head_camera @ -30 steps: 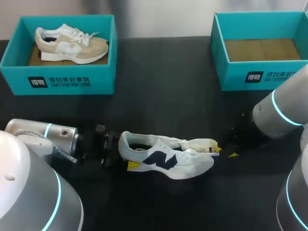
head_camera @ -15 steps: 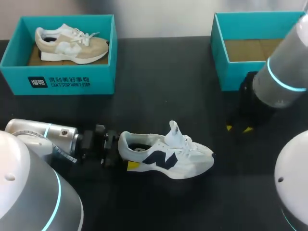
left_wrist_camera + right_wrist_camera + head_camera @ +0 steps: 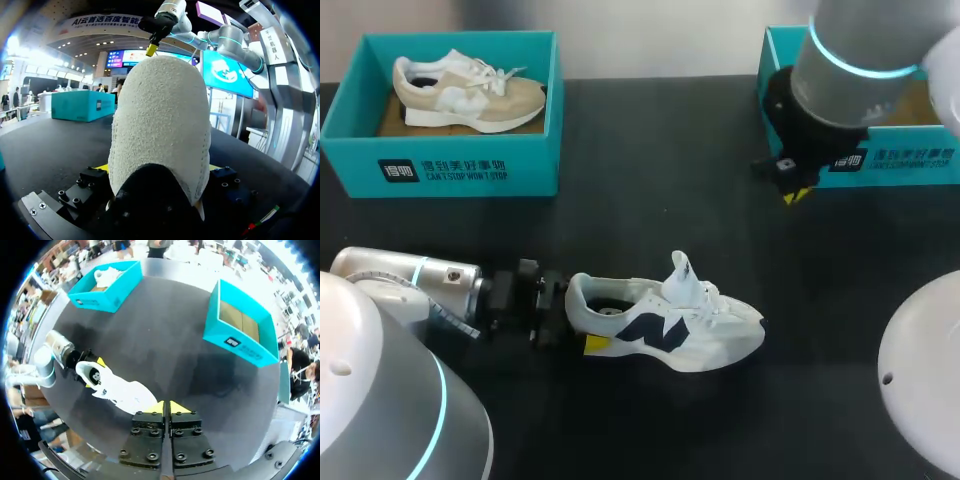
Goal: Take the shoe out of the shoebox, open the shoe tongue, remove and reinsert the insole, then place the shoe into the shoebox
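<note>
The white shoe (image 3: 665, 325) with a navy side mark stands on the black table, toe to the right, its tongue (image 3: 682, 275) sticking up. My left gripper (image 3: 565, 318) sits at the heel with its fingers wide apart; in the left wrist view the heel (image 3: 160, 125) fills the space between them and both press against it. The right gripper (image 3: 798, 193) hangs shut and empty above the table, in front of the right shoebox (image 3: 780, 150). The right wrist view looks down past its closed tips (image 3: 164, 407) on the shoe (image 3: 117, 387). It also shows ahead of the heel, high up (image 3: 150, 50).
The right teal shoebox (image 3: 235, 342) holds only a cardboard floor. A second teal box (image 3: 440, 165) at the back left holds a beige shoe (image 3: 470, 90). My left arm (image 3: 410, 280) lies low along the table's left front.
The right gripper let go of the tongue, which sprang upright. It then rose and drew back toward the right shoebox, closing on nothing. The left gripper and shoe stayed put.
</note>
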`<action>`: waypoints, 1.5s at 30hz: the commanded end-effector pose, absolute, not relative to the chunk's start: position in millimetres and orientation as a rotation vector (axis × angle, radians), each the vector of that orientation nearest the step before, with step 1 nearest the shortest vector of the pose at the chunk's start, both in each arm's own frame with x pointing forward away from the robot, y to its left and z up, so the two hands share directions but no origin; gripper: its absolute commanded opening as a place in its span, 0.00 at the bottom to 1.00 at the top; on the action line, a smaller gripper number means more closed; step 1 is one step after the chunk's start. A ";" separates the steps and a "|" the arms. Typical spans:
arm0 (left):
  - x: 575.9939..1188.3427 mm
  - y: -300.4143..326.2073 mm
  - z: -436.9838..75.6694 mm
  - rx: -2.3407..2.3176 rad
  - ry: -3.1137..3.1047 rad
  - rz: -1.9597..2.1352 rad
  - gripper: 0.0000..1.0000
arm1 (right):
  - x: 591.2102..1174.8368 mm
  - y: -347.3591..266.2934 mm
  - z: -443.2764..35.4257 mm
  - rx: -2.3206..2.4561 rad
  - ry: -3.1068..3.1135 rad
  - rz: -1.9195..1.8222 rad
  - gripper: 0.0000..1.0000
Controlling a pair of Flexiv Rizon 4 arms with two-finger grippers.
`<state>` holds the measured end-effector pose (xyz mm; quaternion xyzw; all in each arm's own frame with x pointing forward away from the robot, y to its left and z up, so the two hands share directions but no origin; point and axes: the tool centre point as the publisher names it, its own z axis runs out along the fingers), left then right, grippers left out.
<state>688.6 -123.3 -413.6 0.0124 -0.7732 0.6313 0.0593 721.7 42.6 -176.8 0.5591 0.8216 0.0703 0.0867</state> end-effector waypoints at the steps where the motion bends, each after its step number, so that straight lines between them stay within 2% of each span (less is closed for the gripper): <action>1: 689.3 -122.7 -413.8 0.038 -2.343 1.911 0.00 | 734.2 65.0 -167.3 1.472 2.452 0.005 0.00; 11: 689.3 -122.7 -413.8 0.038 -2.343 1.911 0.00 | 745.7 99.1 -164.2 1.239 2.612 -0.011 0.00; 24: 689.3 -122.7 -413.8 0.038 -2.343 1.911 0.00 | 744.5 103.6 -161.7 1.293 2.621 -0.021 0.00; 31: 689.3 -122.7 -413.8 0.038 -2.343 1.911 0.00 | 742.7 162.1 -170.7 0.819 2.815 0.073 0.00; 37: 689.3 -122.7 -413.8 0.038 -2.343 1.911 0.00 | 727.7 204.4 -183.1 0.599 2.874 0.039 0.00; 45: 689.3 -122.7 -413.8 0.038 -2.343 1.911 0.00 | 723.4 208.3 -183.6 0.583 2.878 0.028 0.00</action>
